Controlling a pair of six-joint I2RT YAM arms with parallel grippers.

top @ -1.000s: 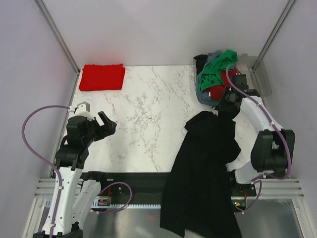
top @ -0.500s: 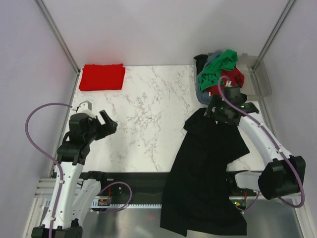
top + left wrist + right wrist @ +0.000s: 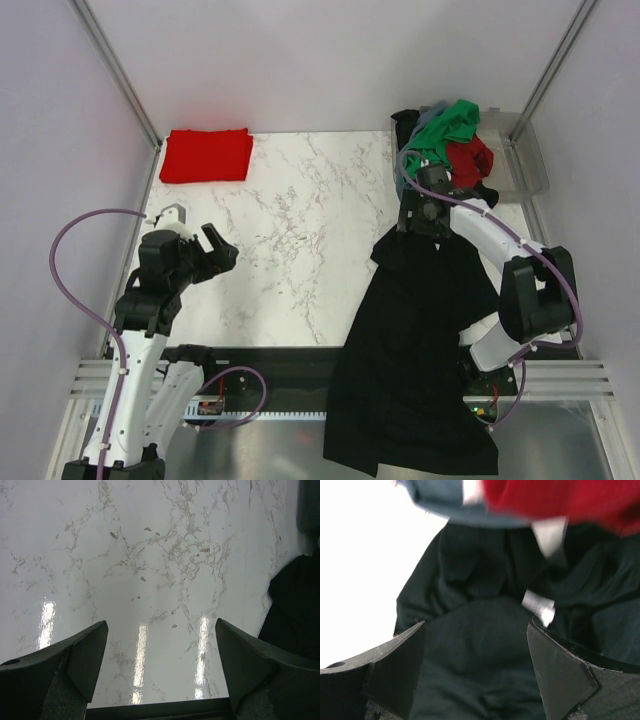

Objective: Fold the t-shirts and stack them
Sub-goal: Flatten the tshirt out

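Top external: large black t-shirt [image 3: 415, 340] lies spread out; it overhangs the table [image 3: 300, 230].

A folded t-shirt [image 3: 206, 155] lies far left, the t-shirt pile [image 3: 445, 135] far right (a spread t-shirt [image 3: 420, 340] before it).

Free marble table [image 3: 300, 230] left, black t-shirt [image 3: 420, 330] blocking right
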